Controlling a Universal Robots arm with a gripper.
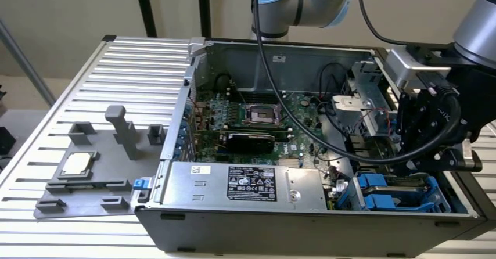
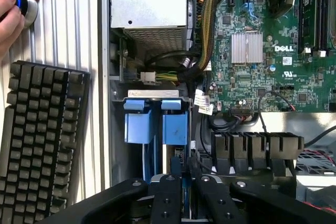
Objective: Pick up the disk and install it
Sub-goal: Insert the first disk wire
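Not clear whether a blue-framed disk is held in the gripper point(image 2: 184, 170), over the drive bay point(image 1: 438, 196); depth of seating of the blue-framed disks in the bay not clear either.

Risks jamming against the bay's rails if tilted: likely to bind rather than slide with the frame skewed. Could also slip or twist under that load, if held by a narrow pinch on a smooth edge. Risks snagging the bundled cables point(image 2: 185, 69) just beyond the bay, toward the motherboard point(image 2: 262, 51), or catching the loose wires point(image 2: 226, 124) beside the bay.

Leaves little side room: case wall point(image 2: 105, 129) tight on one flank of the bay, black ribbed block point(image 2: 257, 150) close on the other. Offers open room only straight above the bay. Calls for care outside the case too, with a keyboard point(image 2: 42, 140) and a person's hand point(image 2: 13, 9) on the slatted table point(image 2: 63, 24), across the wall from the bay.
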